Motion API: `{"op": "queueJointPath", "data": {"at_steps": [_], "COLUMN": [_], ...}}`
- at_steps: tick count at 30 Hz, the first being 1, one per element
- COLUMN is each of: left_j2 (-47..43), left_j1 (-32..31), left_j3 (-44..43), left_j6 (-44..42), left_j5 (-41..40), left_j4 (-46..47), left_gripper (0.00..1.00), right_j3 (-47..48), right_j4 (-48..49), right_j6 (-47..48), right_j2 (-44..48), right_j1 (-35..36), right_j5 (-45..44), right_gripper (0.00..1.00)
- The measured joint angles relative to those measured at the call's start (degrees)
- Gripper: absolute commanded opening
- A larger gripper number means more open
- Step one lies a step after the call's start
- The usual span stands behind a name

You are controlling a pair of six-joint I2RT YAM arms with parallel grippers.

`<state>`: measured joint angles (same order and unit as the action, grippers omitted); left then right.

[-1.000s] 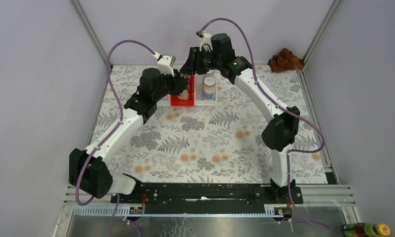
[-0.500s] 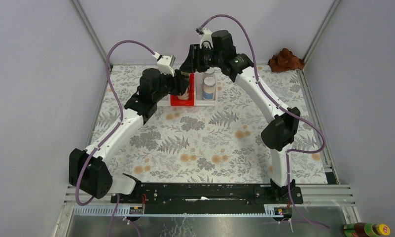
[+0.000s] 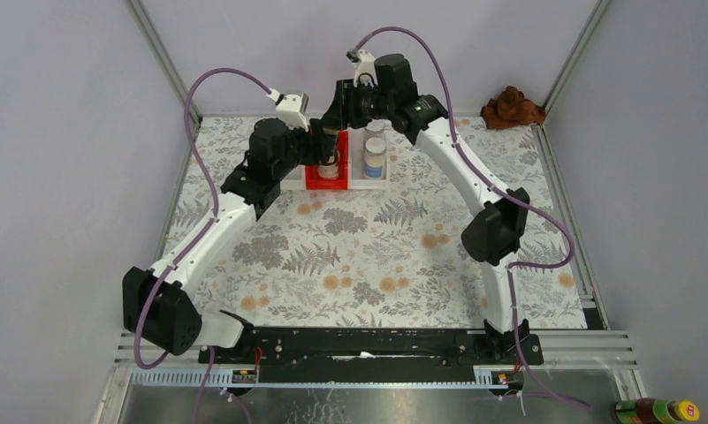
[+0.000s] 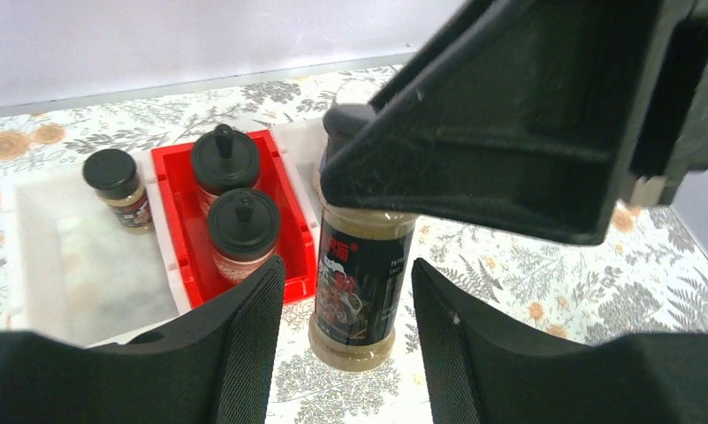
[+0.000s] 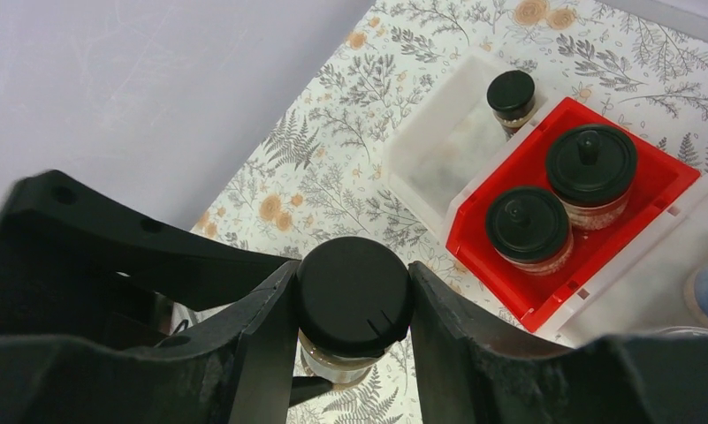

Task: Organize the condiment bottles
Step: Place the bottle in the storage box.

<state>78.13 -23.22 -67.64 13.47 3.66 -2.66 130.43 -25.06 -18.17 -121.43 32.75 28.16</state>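
My right gripper (image 5: 354, 281) is shut on the black cap of a slim dark-brown bottle (image 5: 354, 309), upright over the patterned table in front of the bins. My left gripper (image 4: 346, 296) is open, its fingers (image 4: 244, 344) on either side of the same bottle's (image 4: 361, 274) lower body, not touching. I cannot tell whether its base rests on the table. Two clear jars with black domed caps (image 4: 224, 159) (image 4: 242, 225) stand in the red bin (image 4: 178, 230). Another slim dark bottle (image 4: 116, 181) stands in the left white bin. A silver-lidded blue-label jar (image 3: 375, 159) stands in the right white bin.
A brown cloth (image 3: 512, 108) lies at the back right corner. A brown yellow-capped bottle (image 3: 658, 411) lies outside the table at the bottom right. The bins (image 3: 368, 184) sit at the back middle, near the rear wall, with both arms crowded over them.
Both grippers have shifted slightly left and back near the bins. The right gripper still holds the slim bottle by its cap.
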Motion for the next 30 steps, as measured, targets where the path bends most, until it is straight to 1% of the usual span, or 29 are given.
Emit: {"op": "queueJointPath", "data": {"at_steps": [3,7,15,19,25,30], "left_j2": [-0.2,-2.2,-7.9,-9.8,-11.6,-14.5], "left_j1": [0.0,0.0,0.0,0.0,0.0,0.0], "left_j3": [-1.5,-3.9,-8.4,-9.2,-9.1,-6.2], "left_j6": [1.2,4.8,14.6,18.0,21.6,23.4], "left_j5": [-2.9,-7.9,-16.5,-18.4,-18.5,-18.5], "left_j4": [-2.1,-6.4,-15.4,-19.1,-24.2,-25.3], "left_gripper": [0.6,0.6,0.61,0.61,0.6,0.61], "right_j3": [0.0,0.3,7.9,9.4,11.9,12.1], "right_j4": [0.1,1.3,3.6,5.6,9.3,12.1], "right_j6": [0.4,0.7,3.1,4.5,8.1,12.7], "right_j2": [-1.0,-2.7,-11.7,-14.8,-19.8,-22.8], "right_j1": [0.0,0.0,1.5,3.0,6.1,9.0], "right_j5": [0.1,1.1,2.0,2.1,1.8,0.8], "right_gripper": [0.0,0.0,0.0,0.0,0.0,0.0]}}
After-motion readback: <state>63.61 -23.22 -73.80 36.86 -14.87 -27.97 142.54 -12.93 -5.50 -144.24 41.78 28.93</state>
